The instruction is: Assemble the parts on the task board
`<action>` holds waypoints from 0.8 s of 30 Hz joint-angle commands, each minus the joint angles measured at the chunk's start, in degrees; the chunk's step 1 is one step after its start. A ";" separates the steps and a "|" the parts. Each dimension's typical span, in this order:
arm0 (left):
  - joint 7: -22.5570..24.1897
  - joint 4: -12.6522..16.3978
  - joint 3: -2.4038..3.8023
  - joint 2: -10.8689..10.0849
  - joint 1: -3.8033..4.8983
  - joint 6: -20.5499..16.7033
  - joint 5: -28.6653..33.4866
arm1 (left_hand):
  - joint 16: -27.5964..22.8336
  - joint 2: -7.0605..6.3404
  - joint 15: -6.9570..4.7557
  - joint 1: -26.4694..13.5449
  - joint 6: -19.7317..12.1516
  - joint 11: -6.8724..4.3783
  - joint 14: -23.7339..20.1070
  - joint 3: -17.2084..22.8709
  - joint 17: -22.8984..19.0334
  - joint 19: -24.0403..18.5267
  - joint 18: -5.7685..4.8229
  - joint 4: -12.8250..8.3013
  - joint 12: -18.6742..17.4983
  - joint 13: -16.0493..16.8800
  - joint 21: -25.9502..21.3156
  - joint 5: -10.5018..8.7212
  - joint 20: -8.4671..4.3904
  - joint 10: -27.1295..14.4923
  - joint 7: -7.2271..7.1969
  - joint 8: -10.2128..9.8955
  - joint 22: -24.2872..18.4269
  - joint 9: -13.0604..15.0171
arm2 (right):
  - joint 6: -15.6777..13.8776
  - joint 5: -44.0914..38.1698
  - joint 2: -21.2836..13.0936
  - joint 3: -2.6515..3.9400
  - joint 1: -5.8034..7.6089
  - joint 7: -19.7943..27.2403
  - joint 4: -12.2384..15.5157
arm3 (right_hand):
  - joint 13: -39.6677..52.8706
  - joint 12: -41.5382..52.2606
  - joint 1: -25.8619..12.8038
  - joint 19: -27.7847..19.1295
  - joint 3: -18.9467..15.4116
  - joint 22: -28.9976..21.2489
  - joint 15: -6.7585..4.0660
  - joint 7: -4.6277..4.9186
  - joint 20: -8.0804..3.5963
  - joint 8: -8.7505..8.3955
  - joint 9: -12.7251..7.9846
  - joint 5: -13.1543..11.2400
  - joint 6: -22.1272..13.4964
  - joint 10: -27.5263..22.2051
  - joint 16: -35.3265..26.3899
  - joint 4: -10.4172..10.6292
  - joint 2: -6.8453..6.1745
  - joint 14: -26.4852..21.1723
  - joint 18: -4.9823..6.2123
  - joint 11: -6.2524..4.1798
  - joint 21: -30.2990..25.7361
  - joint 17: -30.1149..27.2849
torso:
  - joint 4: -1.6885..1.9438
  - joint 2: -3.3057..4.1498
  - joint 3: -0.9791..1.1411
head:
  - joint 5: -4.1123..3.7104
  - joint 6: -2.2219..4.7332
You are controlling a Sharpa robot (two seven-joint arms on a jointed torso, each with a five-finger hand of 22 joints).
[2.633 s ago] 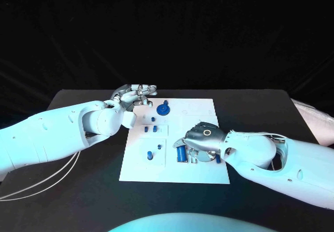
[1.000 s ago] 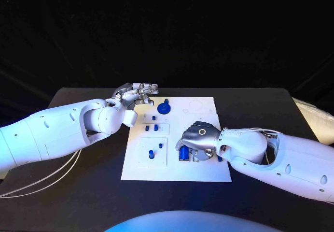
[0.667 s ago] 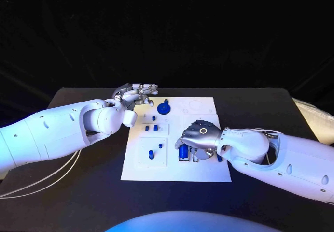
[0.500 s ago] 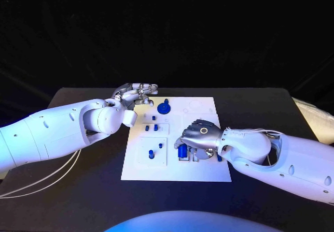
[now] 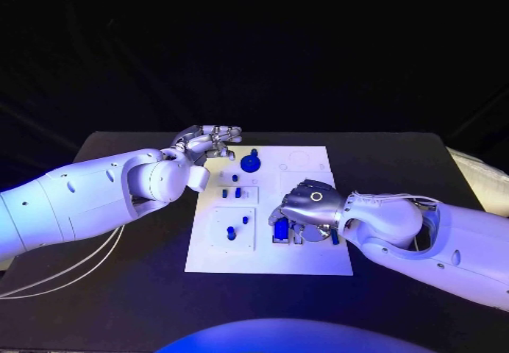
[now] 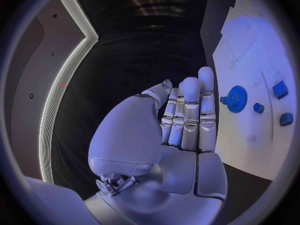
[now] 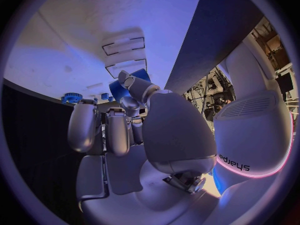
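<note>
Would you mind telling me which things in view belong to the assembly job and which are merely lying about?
Belonging to the job:
task board
blue gear
blue block under the right hand
small blue parts

Just lying about:
white cables on the black table
left hand, holding nothing

The left arm reaches in from the left side; its robot hand is raised with fingers straight and pressed side by side, holding nothing. The right arm comes in from the right side; its robot hand faces palm down, fingers curled in.
</note>
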 commanded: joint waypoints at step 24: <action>0.03 0.15 0.04 0.12 -0.02 1.26 -0.11 | -0.02 0.18 0.09 -0.40 -0.51 0.00 -0.43 -0.38 -0.11 0.19 0.59 0.13 0.37 0.10 -0.43 -0.27 0.34 -0.47 -0.02 0.35 -0.13 -0.08 | 4.36 1.06 2.13 -0.10 -0.11 0.65 -2.01 | -0.44 -0.46 -0.26 -0.16 -0.42 -0.23 0.37 2.42 0.55 0.41 0.45 0.06 2.73 -0.57 -0.29 0.12 -0.74 3.04 -0.45 0.08 0.00 1.34 | 0.06 0.01 0.00 | 0.08 -0.29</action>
